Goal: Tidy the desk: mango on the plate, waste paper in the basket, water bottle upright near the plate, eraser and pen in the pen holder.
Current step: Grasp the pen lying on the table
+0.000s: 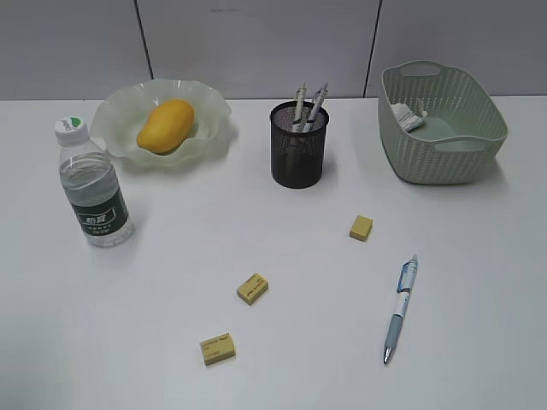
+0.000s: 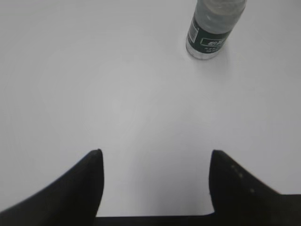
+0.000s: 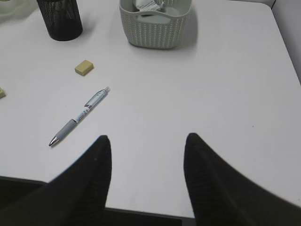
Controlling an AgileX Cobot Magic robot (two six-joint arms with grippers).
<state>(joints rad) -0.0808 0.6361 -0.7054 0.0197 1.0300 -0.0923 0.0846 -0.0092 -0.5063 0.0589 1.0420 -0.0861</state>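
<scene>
From the outside camera, the yellow-orange mango [image 1: 165, 125] lies on the wavy pale-green plate [image 1: 209, 128], far left on the white desk [image 1: 128, 325]. The clear water bottle [image 1: 92, 184] stands upright just near the plate. The black mesh pen holder [image 1: 299, 145] holds two pens. The crumpled waste paper [image 1: 407, 117] sits in the green basket [image 1: 453, 154], far right. Three yellow erasers [image 1: 253, 289] and a blue pen [image 1: 400, 309] lie on the desk.

The left wrist camera shows the left fingers [image 2: 235, 179] open over bare desk, holding nothing.

The right wrist camera shows the right fingers [image 3: 99, 165] open and empty, near the pen.
</scene>
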